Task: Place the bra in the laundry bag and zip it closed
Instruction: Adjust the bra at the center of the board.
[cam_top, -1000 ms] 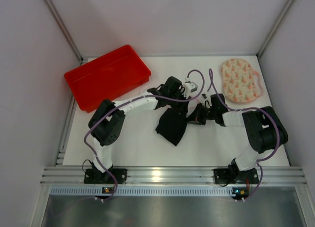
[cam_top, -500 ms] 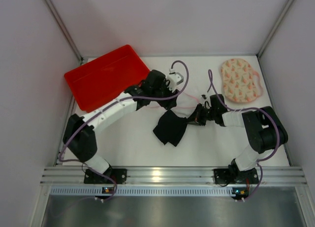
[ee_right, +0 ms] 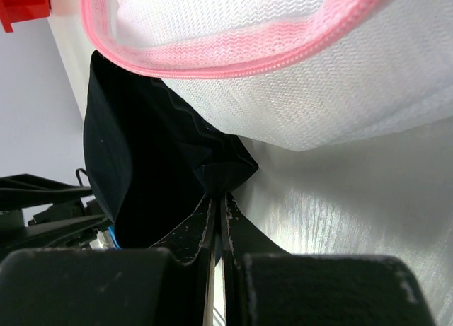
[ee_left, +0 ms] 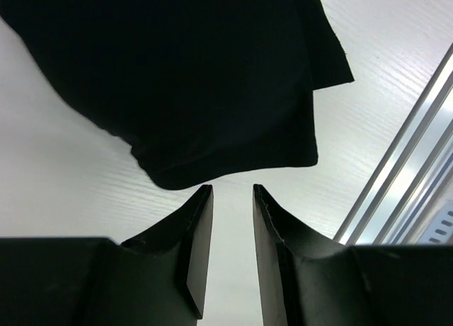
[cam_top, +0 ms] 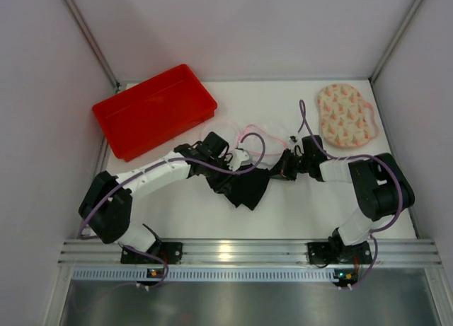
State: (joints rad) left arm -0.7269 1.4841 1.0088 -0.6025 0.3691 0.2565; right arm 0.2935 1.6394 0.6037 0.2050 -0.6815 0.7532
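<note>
The black bra (cam_top: 249, 188) lies crumpled on the white table at centre. My right gripper (cam_top: 277, 172) is shut on its right corner, and the right wrist view shows that black fold pinched at the fingertips (ee_right: 218, 191). The laundry bag (ee_right: 283, 57), white mesh with pink edging, lies just beyond the bra (ee_right: 141, 163); from above the laundry bag (cam_top: 263, 138) is only a faint pink outline. My left gripper (cam_top: 233, 174) sits low at the bra's left edge. In its wrist view the gripper (ee_left: 232, 191) is open with only table between the fingers, and the bra (ee_left: 198, 78) lies just ahead of the tips.
A red tray (cam_top: 154, 108) stands at the back left. A peach patterned oval piece with pink trim (cam_top: 345, 116) lies at the back right. The aluminium rail (cam_top: 248, 252) runs along the near edge, and the rail (ee_left: 410, 170) also shows right of the left gripper.
My left arm swung from the back of the table toward the front and came to the bra's left edge. The bra bunched slightly lower. The right arm held still.
</note>
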